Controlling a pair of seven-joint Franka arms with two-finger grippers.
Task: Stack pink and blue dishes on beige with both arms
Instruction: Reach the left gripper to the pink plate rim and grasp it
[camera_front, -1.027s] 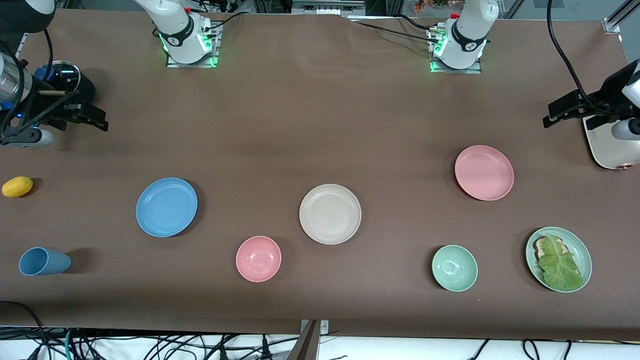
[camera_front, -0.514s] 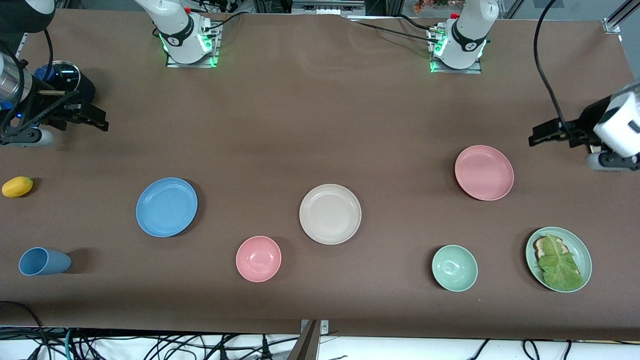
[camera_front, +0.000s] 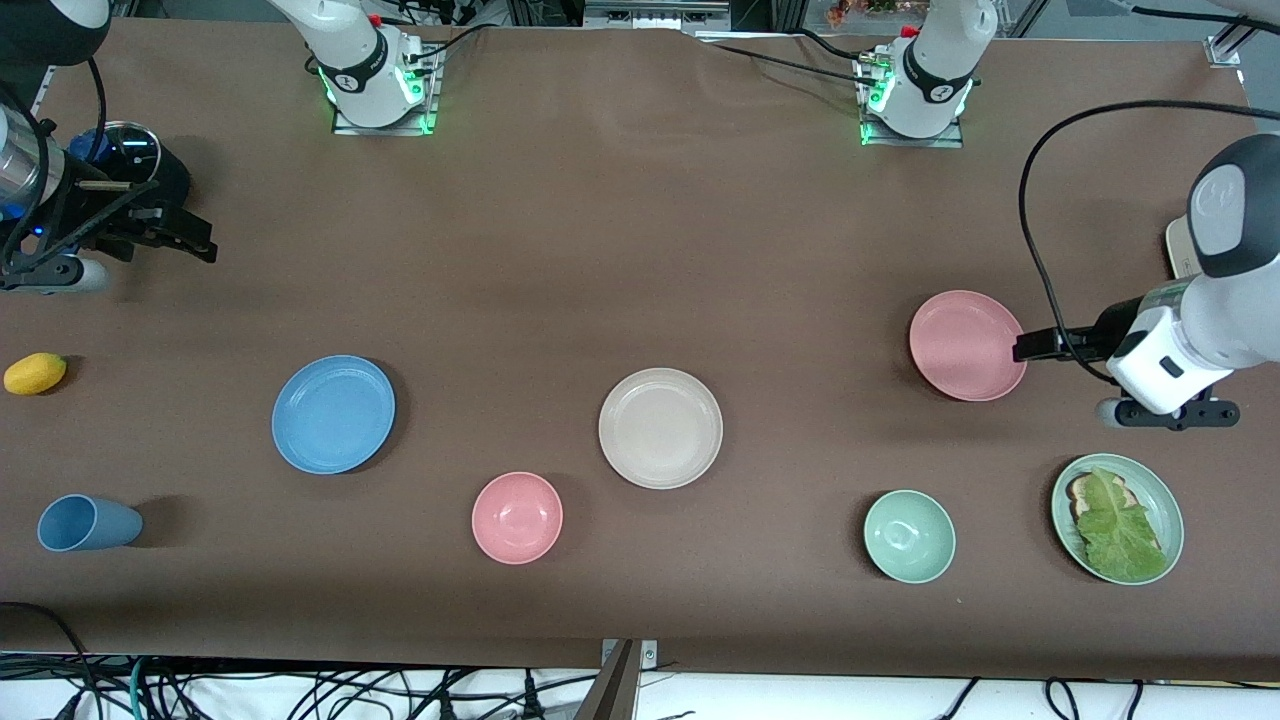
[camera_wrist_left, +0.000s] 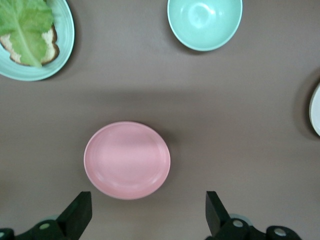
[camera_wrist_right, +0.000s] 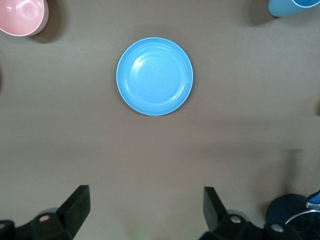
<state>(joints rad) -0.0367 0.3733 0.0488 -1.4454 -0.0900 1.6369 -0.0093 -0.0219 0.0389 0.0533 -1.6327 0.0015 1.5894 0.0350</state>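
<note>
- Since a second ago, your left gripper (camera_front: 1022, 347) has swung in from the worktop's edge at the left arm's end and now hangs at the rim of the pink plate (camera_front: 967, 345); nothing on the worktop has shifted.
- You can see in the left wrist view that the left gripper (camera_wrist_left: 148, 216) is released, its fingers (camera_wrist_left: 78, 213) spread wide with the pink plate (camera_wrist_left: 127, 159) showing between them, untouched.
- Your pink plate lies flat toward the left arm's end of the worktop, farther from the front camera than the mint bowl (camera_front: 909, 536) and the mint plate (camera_front: 1167, 502) carrying lettuce (camera_front: 1120, 530) on bread.
- Your beige plate (camera_front: 660, 427) sits bare near the middle of the worktop, well apart from both other plates.
- Your blue plate (camera_front: 333, 413) lies flat toward the right arm's end, with the pink bowl (camera_front: 517, 517) between it and the beige plate but nearer the front camera.
- Your right gripper (camera_front: 185, 240) waits over the worktop's edge at the right arm's end; the right wrist view shows it released (camera_wrist_right: 145, 212), fingers wide, with the blue plate (camera_wrist_right: 154, 76) well apart from them.
- At that same end you have a yellow fruit (camera_front: 35, 373) by the edge and a blue cup (camera_front: 88, 523) on its side near the front corner.
</note>
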